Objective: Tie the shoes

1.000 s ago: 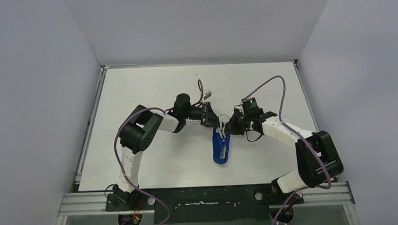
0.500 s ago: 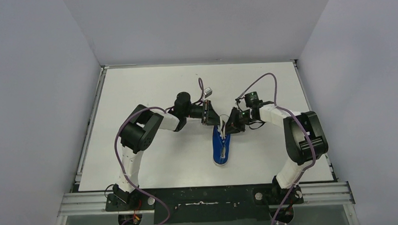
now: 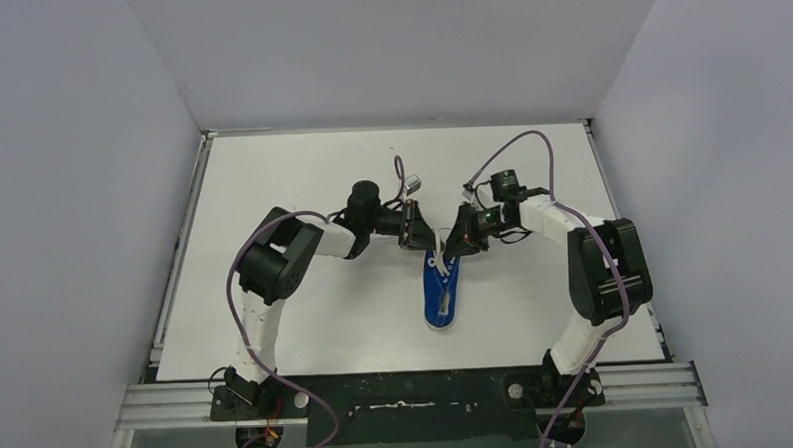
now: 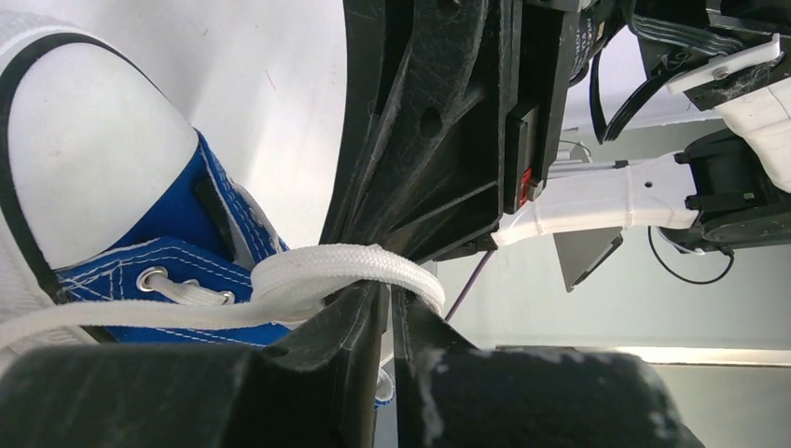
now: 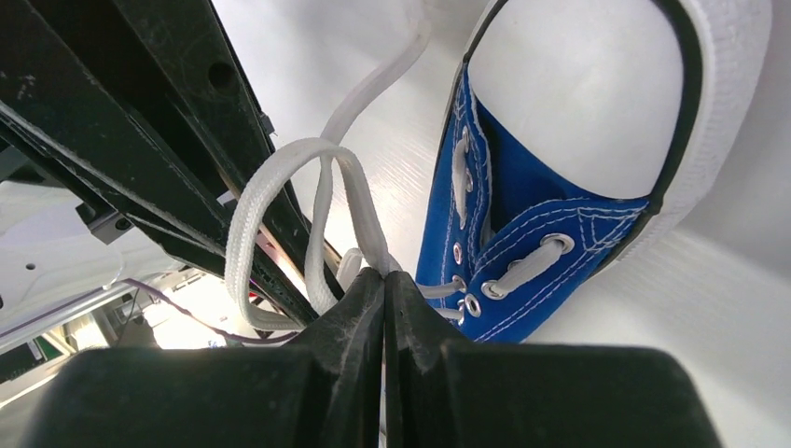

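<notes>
The blue sneaker (image 3: 441, 294) lies mid-table, its white toe cap away from the arms' bases. Both grippers meet over its lace end. My left gripper (image 3: 428, 245) is shut on a loop of white lace (image 4: 359, 269); the jaws (image 4: 392, 291) pinch it beside the shoe's eyelets (image 4: 149, 280). My right gripper (image 3: 451, 248) is shut on another loop of white lace (image 5: 280, 182); its fingertips (image 5: 384, 276) are closed at the loop's base, next to the blue upper (image 5: 522, 238). Each wrist view shows the other gripper's black fingers close by.
The two black grippers nearly touch above the shoe's laces. Purple cables arc over both arms (image 3: 515, 155). A small grey part (image 3: 412, 187) is fixed to the arm behind the left gripper. Grey walls ring the table.
The right arm has swung its elbow in, and its gripper has turned almost in place with the lace. The left gripper has barely moved.
</notes>
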`<action>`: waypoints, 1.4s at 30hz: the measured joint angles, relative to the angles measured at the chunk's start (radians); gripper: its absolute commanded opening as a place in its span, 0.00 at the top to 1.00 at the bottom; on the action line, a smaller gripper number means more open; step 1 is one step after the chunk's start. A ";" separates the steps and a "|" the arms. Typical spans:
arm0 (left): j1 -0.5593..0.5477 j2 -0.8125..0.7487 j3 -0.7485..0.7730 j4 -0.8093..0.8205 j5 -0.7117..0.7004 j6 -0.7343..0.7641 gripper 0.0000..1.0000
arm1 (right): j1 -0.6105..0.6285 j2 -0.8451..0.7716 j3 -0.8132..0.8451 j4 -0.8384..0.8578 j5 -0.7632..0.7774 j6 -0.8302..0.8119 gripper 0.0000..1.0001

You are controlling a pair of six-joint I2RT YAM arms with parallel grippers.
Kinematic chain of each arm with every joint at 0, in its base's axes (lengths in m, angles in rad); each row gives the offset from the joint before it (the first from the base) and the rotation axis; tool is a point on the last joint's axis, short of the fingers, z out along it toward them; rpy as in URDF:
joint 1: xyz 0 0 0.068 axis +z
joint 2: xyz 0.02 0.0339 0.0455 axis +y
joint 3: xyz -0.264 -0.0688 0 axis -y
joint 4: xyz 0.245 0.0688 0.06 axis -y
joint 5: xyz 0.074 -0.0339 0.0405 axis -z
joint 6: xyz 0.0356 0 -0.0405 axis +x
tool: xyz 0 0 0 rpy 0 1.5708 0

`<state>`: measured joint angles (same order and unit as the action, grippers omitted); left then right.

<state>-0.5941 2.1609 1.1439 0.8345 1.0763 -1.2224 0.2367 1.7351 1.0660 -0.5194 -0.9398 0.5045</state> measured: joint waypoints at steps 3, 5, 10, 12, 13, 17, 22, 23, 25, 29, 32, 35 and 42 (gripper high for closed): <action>0.002 0.000 0.005 -0.013 0.009 0.004 0.86 | -0.001 0.003 0.000 -0.010 -0.016 -0.008 1.00; 0.003 0.000 0.009 -0.017 0.016 0.006 0.82 | -0.002 0.008 0.000 -0.009 -0.026 -0.011 1.00; 0.010 -0.004 0.014 -0.047 0.031 0.031 0.73 | -0.002 0.029 0.001 -0.007 -0.044 -0.011 1.00; 0.019 -0.017 0.014 -0.108 0.031 0.066 0.65 | -0.002 0.038 0.003 -0.005 -0.050 -0.002 1.00; 0.025 -0.026 0.014 -0.145 0.029 0.091 0.64 | -0.002 0.040 0.005 -0.005 -0.052 -0.002 1.00; 0.071 -0.088 0.020 -0.397 0.014 0.252 0.60 | 0.001 0.044 0.016 0.027 -0.063 0.029 1.00; 0.116 -0.147 0.087 -0.740 -0.026 0.476 0.46 | 0.005 0.045 0.023 0.063 -0.052 0.061 1.00; 0.119 -0.153 0.105 -0.802 -0.040 0.519 0.45 | 0.005 0.045 0.023 0.066 -0.047 0.068 1.00; 0.121 -0.172 0.140 -0.956 -0.094 0.620 0.39 | 0.005 0.045 0.023 0.076 -0.037 0.081 1.00; 0.122 -0.223 0.170 -1.210 -0.232 0.763 0.39 | 0.002 0.045 0.023 0.084 -0.013 0.094 1.00; 0.123 -0.276 0.169 -1.334 -0.329 0.811 0.42 | -0.009 0.045 0.019 0.090 0.004 0.107 1.00; 0.122 -0.345 0.167 -1.387 -0.402 0.818 0.44 | -0.031 0.042 0.005 0.103 0.021 0.122 1.00; 0.107 -0.449 0.161 -1.395 -0.458 0.750 0.47 | -0.050 0.042 0.003 0.109 0.043 0.140 1.00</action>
<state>-0.4873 1.7123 1.3045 -0.5606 0.6182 -0.4725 0.1864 1.7775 1.0687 -0.4107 -0.8970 0.6449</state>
